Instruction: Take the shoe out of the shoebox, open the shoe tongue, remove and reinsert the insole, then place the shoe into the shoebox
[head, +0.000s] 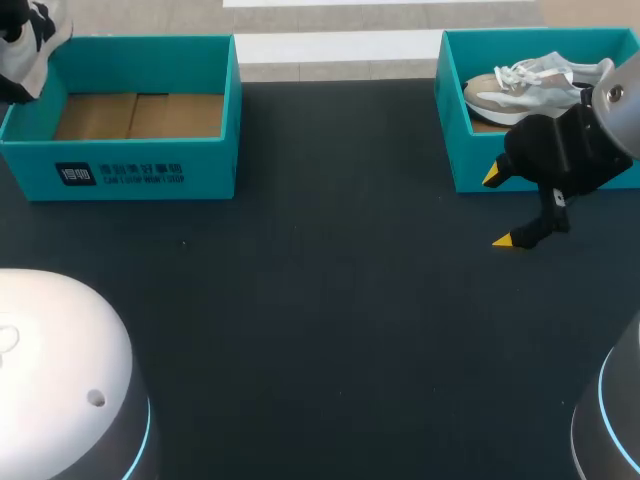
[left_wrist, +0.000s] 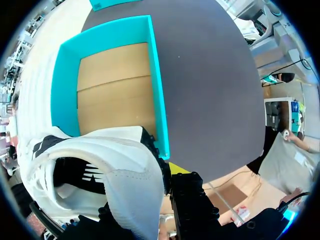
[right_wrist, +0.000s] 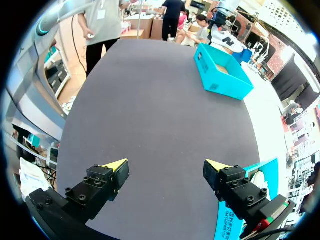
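My left gripper (left_wrist: 161, 176) is shut on the heel wall of a white shoe with black marks (left_wrist: 100, 170), holding it up over the far left corner of the left teal shoebox (left_wrist: 159, 100). One yellow tip shows outside the shoe; the other finger is hidden inside it. In the head view this shoe (head: 35, 38) hangs at the far left corner above that shoebox (head: 130, 170), whose cardboard floor is bare. My right gripper (head: 500, 208) stands open just in front of the right teal shoebox (head: 450, 130), which holds a beige and white shoe (head: 530, 85). Nothing is between its fingers (right_wrist: 115, 167).
Dark table surface (head: 320, 300) spreads between and in front of the two boxes. In the right wrist view the left shoebox (right_wrist: 222, 75) lies far ahead and the right shoebox's corner (right_wrist: 245, 197) is beside the gripper.
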